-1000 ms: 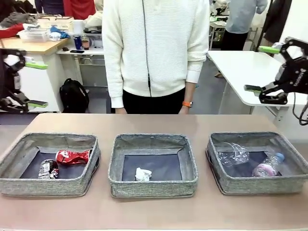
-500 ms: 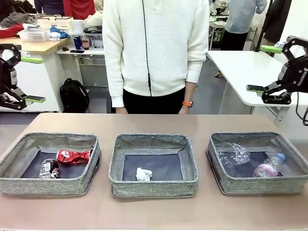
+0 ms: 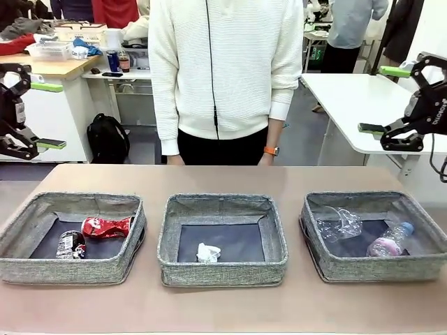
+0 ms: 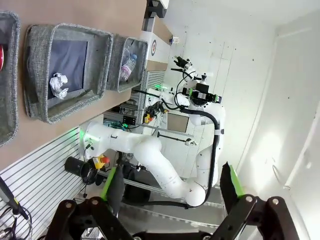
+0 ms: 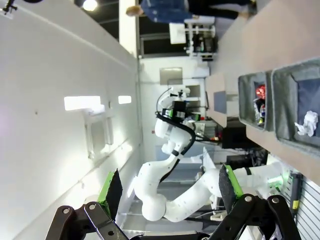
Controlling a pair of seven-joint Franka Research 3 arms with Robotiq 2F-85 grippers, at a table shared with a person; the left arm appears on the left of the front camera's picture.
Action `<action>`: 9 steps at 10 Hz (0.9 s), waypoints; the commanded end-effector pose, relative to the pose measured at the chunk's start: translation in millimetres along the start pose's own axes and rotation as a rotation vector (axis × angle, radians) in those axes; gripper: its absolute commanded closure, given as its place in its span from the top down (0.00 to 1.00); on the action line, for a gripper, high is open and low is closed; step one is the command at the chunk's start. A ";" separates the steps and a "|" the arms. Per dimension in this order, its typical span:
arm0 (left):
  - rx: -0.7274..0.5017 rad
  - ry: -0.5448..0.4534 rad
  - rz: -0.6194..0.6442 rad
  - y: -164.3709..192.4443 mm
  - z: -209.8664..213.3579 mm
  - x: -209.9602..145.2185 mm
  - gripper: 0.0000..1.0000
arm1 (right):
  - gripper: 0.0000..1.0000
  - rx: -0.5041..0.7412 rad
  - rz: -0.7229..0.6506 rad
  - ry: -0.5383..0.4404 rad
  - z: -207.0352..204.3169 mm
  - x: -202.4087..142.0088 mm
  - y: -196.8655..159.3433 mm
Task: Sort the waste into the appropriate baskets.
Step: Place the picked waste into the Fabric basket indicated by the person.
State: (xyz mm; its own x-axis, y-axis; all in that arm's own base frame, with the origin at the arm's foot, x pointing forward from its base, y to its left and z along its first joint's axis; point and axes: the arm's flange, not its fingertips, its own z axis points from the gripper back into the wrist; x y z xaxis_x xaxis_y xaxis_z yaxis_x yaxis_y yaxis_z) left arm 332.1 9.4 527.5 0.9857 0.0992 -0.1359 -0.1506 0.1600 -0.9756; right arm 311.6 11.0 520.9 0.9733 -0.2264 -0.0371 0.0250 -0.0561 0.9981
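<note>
Three grey baskets stand in a row on the table. In the left basket (image 3: 70,272) lie a crushed red can (image 3: 105,226) and a dark can (image 3: 70,244). A crumpled white paper ball (image 3: 207,252) rests in the middle basket (image 3: 222,273). The right basket (image 3: 377,269) holds a clear plastic cup (image 3: 339,223) and a small bottle (image 3: 387,241) with a pink label. My left gripper (image 3: 49,116) hangs open high at the left edge, away from the baskets. My right gripper (image 3: 380,100) is open high at the right. Both wrist views show open, empty grippers (image 4: 171,181) (image 5: 170,190).
A person in a white sweater (image 3: 220,70) stands at the far edge of the table, behind the middle basket. A white table (image 3: 349,98) stands behind at the right, and a cluttered desk (image 3: 63,63) at the back left. Bare tabletop (image 3: 223,178) lies between the baskets and the person.
My left gripper has risen a little and then held still. The right gripper has barely shifted. The waste in the baskets has not moved.
</note>
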 end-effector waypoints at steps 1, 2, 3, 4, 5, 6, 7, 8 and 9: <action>-0.025 0.009 -0.010 -1.8 1.1 -0.8 1.00 | 1.00 0.020 -0.025 -0.003 -2.7 -1.2 5.8; -0.025 0.009 -0.010 -1.8 1.1 -0.8 1.00 | 1.00 0.020 -0.025 -0.003 -2.7 -1.2 5.8; -0.025 0.009 -0.010 -1.8 1.1 -0.8 1.00 | 1.00 0.020 -0.025 -0.003 -2.7 -1.2 5.8; -0.025 0.009 -0.010 -1.8 1.1 -0.8 1.00 | 1.00 0.020 -0.025 -0.003 -2.7 -1.2 5.8; -0.025 0.009 -0.010 -1.8 1.1 -0.8 1.00 | 1.00 0.020 -0.025 -0.003 -2.7 -1.2 5.8; -0.025 0.009 -0.010 -1.8 1.1 -0.8 1.00 | 1.00 0.020 -0.025 -0.003 -2.7 -1.2 5.8; -0.025 0.009 -0.010 -1.8 1.1 -0.8 1.00 | 1.00 0.020 -0.025 -0.003 -2.7 -1.2 5.8; -0.025 0.009 -0.010 -1.8 1.1 -0.8 1.00 | 1.00 0.020 -0.025 -0.003 -2.7 -1.2 5.8; -0.025 0.009 -0.010 -1.8 1.1 -0.8 1.00 | 1.00 0.020 -0.025 -0.003 -2.7 -1.2 5.8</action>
State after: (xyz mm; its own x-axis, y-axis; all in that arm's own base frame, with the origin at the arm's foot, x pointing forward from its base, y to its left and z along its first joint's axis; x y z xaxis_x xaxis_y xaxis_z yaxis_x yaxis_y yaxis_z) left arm 332.1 9.4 527.5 0.9857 0.0991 -0.1360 -0.1506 0.1599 -0.9756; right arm 311.5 11.0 520.9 0.9734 -0.2261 -0.0374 0.0255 -0.0552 0.9981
